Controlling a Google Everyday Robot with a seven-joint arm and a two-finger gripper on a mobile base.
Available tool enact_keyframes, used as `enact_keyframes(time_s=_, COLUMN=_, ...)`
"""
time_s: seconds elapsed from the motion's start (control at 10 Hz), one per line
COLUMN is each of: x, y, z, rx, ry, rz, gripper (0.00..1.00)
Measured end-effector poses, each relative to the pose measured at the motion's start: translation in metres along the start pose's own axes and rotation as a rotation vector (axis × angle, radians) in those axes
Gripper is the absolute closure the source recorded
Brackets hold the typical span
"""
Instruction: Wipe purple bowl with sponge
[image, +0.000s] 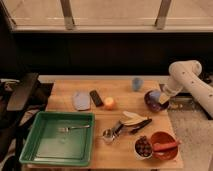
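1. On the wooden bench (120, 155), the largest item is a green tray (35, 150) at front left, holding a fork (72, 129).
2. At the right edge, the white arm (192, 82) reaches in toward the purple bowl (151, 102).
3. Purple bowl: back right of the bench, behind the orange-red bowl (164, 146).
4. Claw (162, 96): clenched, grasping the sponge (155, 95), which shows light blue at the bowl's rim.
5. Governing relation: the bowl's hollow lies directly left of and below the claw, so the wiping stroke, in my judgement, needs only a short inward sweep.
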Motion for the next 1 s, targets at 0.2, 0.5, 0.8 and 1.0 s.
enact_keyframes(time_s=0.2, x=-0.005, y=0.013, z=-0.001, rx=-0.017, ry=-0.007, rz=-0.031, gripper=1.0)
enact_keyframes(time_s=0.5, x=0.012, y=0.029, z=-0.002, rx=-0.034, ry=0.0, rz=-0.034, gripper=1.0)
enact_keyframes(time_s=0.8, x=0.029, y=0.023, z=-0.004, rx=-0.027, ry=0.015, rz=0.003, gripper=1.0)
enact_keyframes(time_s=1.0, x=0.04, y=0.008, z=-0.009, rx=-0.005, ry=0.022, rz=0.043, gripper=1.0)
